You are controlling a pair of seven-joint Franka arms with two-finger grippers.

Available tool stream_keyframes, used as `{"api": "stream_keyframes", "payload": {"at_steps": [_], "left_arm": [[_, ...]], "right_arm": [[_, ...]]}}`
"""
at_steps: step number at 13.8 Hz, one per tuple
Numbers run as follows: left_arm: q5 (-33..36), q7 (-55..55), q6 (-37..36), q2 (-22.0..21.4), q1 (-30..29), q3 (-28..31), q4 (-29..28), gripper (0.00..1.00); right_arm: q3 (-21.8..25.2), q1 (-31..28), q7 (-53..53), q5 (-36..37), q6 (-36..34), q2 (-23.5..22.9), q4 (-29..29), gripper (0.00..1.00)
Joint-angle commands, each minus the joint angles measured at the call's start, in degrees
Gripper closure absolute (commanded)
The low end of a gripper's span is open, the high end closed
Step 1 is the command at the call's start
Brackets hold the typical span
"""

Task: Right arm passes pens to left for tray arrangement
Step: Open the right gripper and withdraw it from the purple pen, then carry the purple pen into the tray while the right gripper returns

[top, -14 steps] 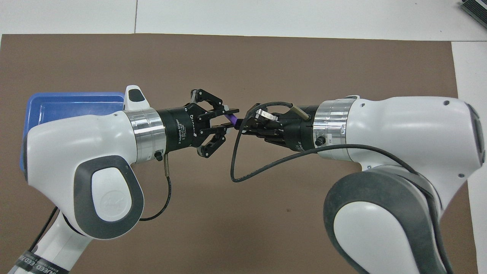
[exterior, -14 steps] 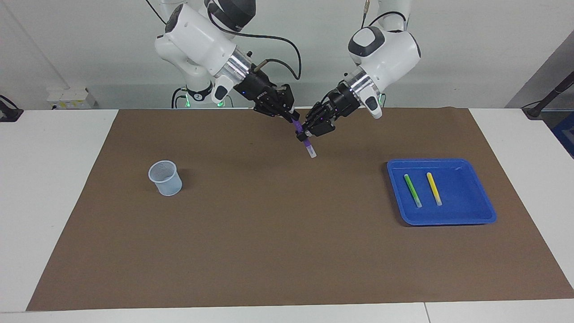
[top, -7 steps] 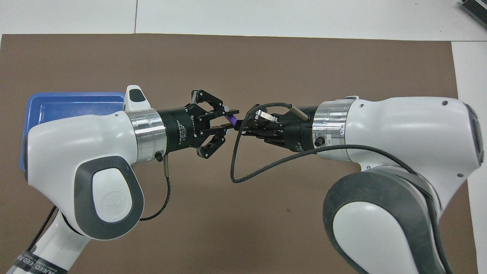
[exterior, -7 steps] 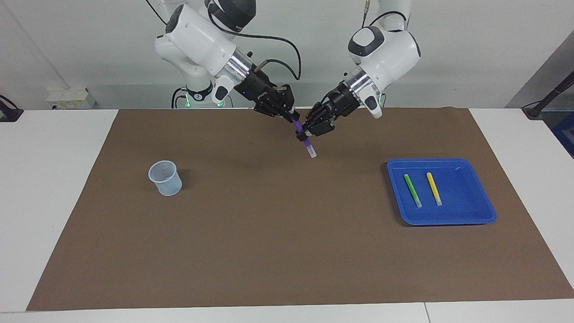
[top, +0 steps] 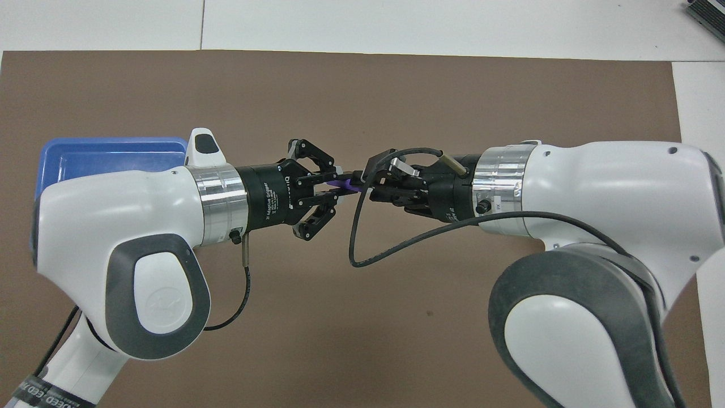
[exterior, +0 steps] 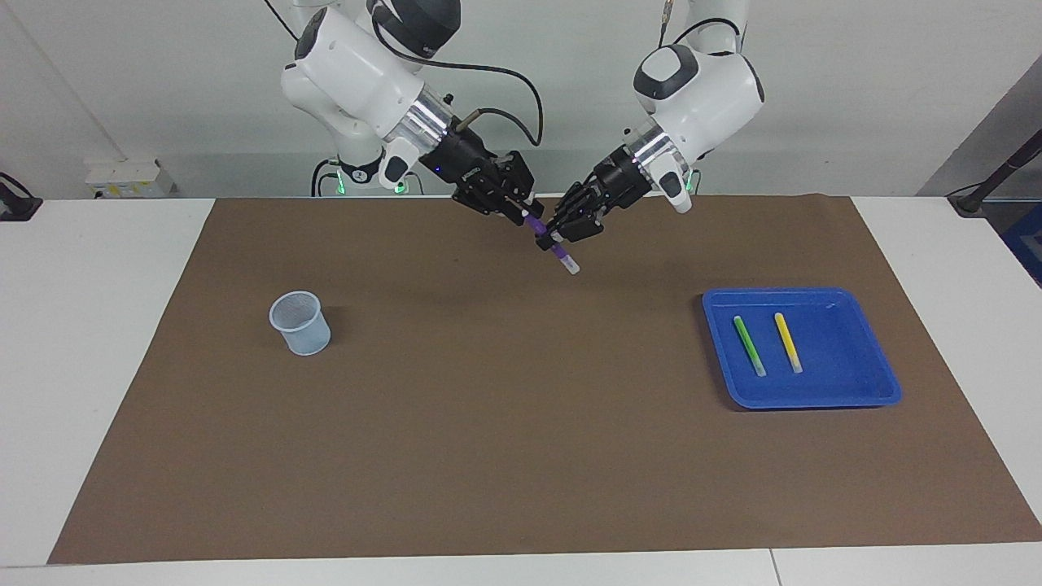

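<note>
1. The left gripper (exterior: 555, 236) is clamped tight on the purple pen (exterior: 556, 253), above the brown mat (exterior: 488, 423).
2. The right gripper (exterior: 525, 213) meets the pen's upper end; whether it still grips cannot be told.
3. Both arms slope down toward each other.
4. The green pen (exterior: 748, 345) and yellow pen (exterior: 787, 342) lie side by side in the blue tray (exterior: 875, 382).

White glossy arms (top: 130, 226) with grey oval caps, silver wrist rings, black looping cables (top: 362, 249)
</note>
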State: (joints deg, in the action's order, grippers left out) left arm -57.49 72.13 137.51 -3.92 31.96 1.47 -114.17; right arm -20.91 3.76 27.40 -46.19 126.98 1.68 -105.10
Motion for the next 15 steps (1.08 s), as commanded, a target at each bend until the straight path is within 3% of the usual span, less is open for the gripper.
{"api": "stream_keyframes", "payload": {"at_steps": [1, 2, 7, 15], "left_arm": [[1.77, 0.55, -1.72, -1.44, -0.41, 0.47, -0.79, 1.00], [1.85, 0.55, -1.81, -1.44, -0.41, 0.47, -0.79, 1.00], [3.70, 0.64, -1.90, -1.44, -0.58, 0.56, -1.06, 1.00], [10.10, -9.62, -9.71, -2.32, -6.90, 0.56, -1.50, 1.00]], "right_arm": [[-0.19, -1.03, -0.77, -1.71, 0.02, 1.22, -0.46, 0.19], [-0.10, -1.03, -0.95, -1.71, 0.02, 1.22, -0.37, 0.00], [0.08, -4.01, -3.66, 0.13, -1.11, 1.31, -0.46, 0.00], [0.08, -12.81, -20.36, 22.16, -18.42, 2.01, 0.16, 0.00]]}}
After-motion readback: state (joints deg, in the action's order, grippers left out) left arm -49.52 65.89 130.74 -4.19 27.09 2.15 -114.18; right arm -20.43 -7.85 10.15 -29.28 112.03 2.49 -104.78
